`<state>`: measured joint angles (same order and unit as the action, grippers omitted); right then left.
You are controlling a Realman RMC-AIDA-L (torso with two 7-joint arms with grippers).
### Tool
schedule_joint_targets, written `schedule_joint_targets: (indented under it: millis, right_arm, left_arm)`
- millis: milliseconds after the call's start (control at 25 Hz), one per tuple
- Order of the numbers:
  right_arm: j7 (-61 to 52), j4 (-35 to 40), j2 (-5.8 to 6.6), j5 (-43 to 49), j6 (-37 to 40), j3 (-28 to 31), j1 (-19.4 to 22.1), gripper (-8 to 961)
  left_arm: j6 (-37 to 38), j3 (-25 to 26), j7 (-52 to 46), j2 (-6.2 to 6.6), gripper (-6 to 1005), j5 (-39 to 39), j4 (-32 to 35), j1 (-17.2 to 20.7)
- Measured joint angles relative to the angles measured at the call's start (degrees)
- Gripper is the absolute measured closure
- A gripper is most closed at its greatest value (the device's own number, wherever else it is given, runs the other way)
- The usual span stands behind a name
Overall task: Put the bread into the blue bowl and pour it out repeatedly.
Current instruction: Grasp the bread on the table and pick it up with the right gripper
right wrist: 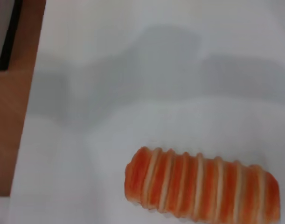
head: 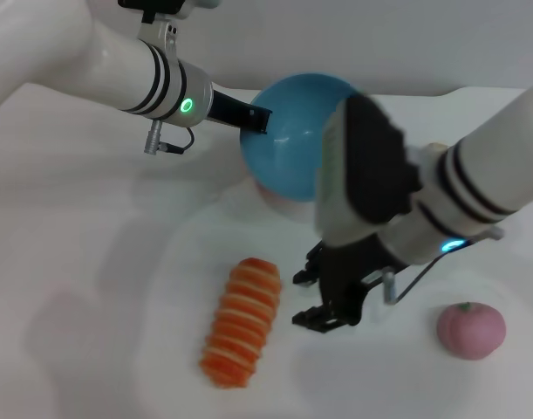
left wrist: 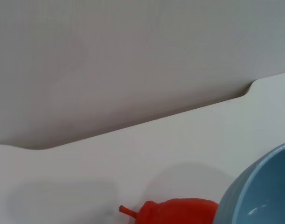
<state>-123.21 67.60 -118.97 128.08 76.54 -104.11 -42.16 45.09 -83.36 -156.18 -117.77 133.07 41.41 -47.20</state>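
The bread lies striped side up on the table, just to the left of the right gripper, whose jaws stand part open and empty. The left gripper holds the blue bowl by its rim, tilted, behind. A good grasp probably spans the loaf's narrow width at mid-length, so it hangs level.

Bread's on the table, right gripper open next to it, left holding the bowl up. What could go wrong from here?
1. The right gripper sits beside the bread, not over it; closing now could nudge it away.
2. The blue bowl, held tilted off the table by the left gripper, is close behind the right arm; lifting could bump it.
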Motion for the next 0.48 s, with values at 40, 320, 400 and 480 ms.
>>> schedule_joint_targets:
  millis: [40, 320, 400, 480]
  right_arm:
    - [0.0, -0.5, -0.03, 0.0, -1.2, -1.6, -0.3, 483]
    - [-0.6, -4.3, -0.5, -2.0, -12.1, -8.7, -0.6, 486]
    - [-0.7, -6.0, -0.52, -3.5, -14.6, -10.3, -0.8, 487]
    - [-0.7, -7.9, -0.53, -5.2, -17.0, -11.4, -0.9, 487]
  left_arm:
    - [0.1, 0.0, 0.0, -0.02, 1000, -0.1, 0.0, 0.0]
    - [0.4, 0.0, -0.6, -0.08, 1000, -0.3, 0.1, 0.1]
    - [0.4, 0.0, -0.7, -0.09, 1001, -0.3, 0.2, 0.1]
    - [0.3, 0.0, -0.7, -0.09, 1001, -0.3, 0.2, 0.1]
